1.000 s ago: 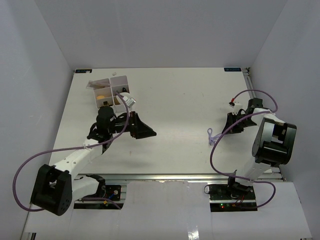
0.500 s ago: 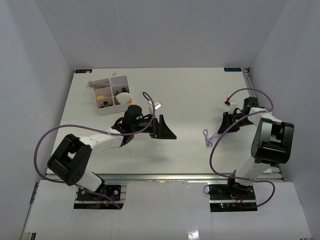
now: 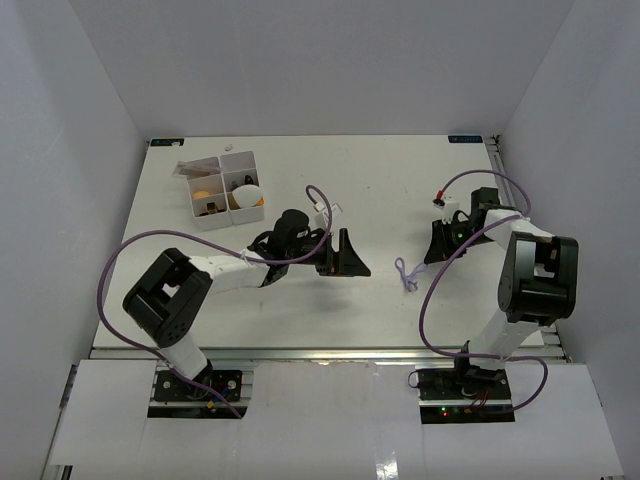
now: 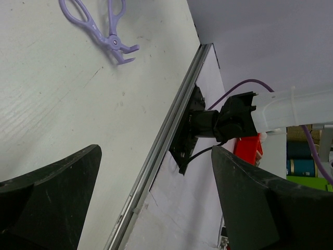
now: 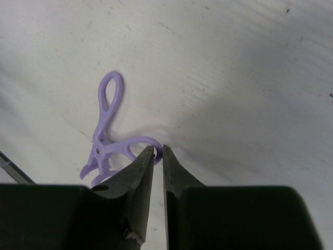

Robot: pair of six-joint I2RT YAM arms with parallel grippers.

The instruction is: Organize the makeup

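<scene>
Lavender eyelash curler [image 5: 99,150]: flat on the table, 4 o'clock of centre. Only the right wrist view shows the right gripper [image 5: 155,152] clenched on one ring. Left gripper [image 4: 156,153]: released, grasping nothing. Only the overhead view shows the white box [image 3: 237,160], at 10 o'clock, holding makeup [image 3: 210,192].

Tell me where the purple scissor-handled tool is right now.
In the top view the purple scissor-handled tool lies on the right side of the table, one loop pinched in the right gripper.
</scene>
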